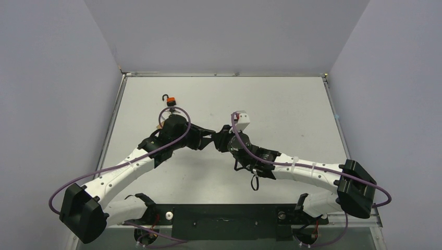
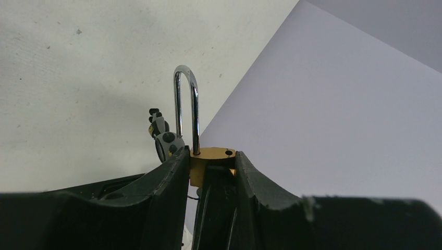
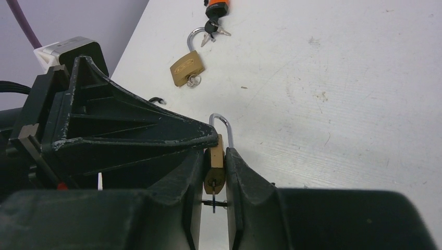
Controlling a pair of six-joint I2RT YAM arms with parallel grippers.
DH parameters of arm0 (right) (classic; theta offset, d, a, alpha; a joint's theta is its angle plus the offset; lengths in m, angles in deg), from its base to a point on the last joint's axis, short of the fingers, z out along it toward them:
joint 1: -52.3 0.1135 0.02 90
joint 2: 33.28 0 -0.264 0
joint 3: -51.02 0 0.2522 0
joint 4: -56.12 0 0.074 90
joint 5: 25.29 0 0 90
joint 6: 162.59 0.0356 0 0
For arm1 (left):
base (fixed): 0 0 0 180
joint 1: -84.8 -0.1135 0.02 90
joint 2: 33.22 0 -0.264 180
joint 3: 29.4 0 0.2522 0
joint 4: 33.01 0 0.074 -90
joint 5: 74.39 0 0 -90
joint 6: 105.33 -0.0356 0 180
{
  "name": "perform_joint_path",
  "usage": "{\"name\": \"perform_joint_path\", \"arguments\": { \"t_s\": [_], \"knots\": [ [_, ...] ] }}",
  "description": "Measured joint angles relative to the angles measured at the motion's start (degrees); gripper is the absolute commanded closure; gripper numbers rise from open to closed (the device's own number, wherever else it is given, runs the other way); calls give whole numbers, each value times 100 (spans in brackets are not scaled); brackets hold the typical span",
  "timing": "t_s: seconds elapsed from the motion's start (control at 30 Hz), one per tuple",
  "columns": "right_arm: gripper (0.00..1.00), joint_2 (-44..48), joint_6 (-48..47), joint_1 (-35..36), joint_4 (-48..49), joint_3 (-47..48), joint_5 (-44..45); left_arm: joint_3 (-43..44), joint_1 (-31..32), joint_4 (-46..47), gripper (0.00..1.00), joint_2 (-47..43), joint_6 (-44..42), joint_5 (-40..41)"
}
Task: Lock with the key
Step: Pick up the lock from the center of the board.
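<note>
My left gripper [image 2: 211, 153] is shut on a brass padlock [image 2: 211, 161], gripping its narrow edges. The silver shackle [image 2: 186, 104] stands up with one leg out of its hole. In the right wrist view the same brass padlock [image 3: 215, 161] shows its keyhole end, with the key [image 3: 213, 195] sticking out towards the camera. My right gripper [image 3: 215, 152] is closed against the padlock's flat faces. The key hangs between its fingers, its ring spanning the gap. From above, the left gripper [image 1: 208, 134] and the right gripper [image 1: 219, 136] meet tip to tip mid-table, hiding the padlock.
A second brass padlock [image 3: 186, 67] lies open on the table beyond the grippers. An orange lock [image 3: 218, 6] with keys lies farther back, and this orange lock [image 1: 170, 100] also shows from above. Grey walls [image 1: 62, 78] enclose the table on three sides.
</note>
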Motion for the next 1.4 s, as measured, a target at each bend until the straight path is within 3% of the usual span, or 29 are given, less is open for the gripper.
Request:
{"name": "perform_joint_path", "arguments": {
  "t_s": [0.17,0.37,0.6,0.77,1.1,1.23,1.4],
  "knots": [
    [100,0,109,-109,7,7,-188,0,0,55,91,15,-4,42],
    [100,31,190,-236,-17,7,-385,61,0,87,61,92,-105,48],
    [100,417,330,-730,-254,-7,-758,461,-39,96,56,125,-855,-256],
    [100,1003,407,-1220,-374,-55,-1235,1040,-247,-63,56,232,-2087,-726],
    [100,1790,841,-2667,-682,-48,-3639,1821,-247,-402,47,98,-6050,-1123],
    [100,1961,1158,-2796,-809,-31,-4572,1858,-103,-411,47,-164,-7193,-1338],
    [100,2184,1545,-2828,-824,68,-5370,2122,0,-487,47,-190,-8019,-1834]
  ]
}}
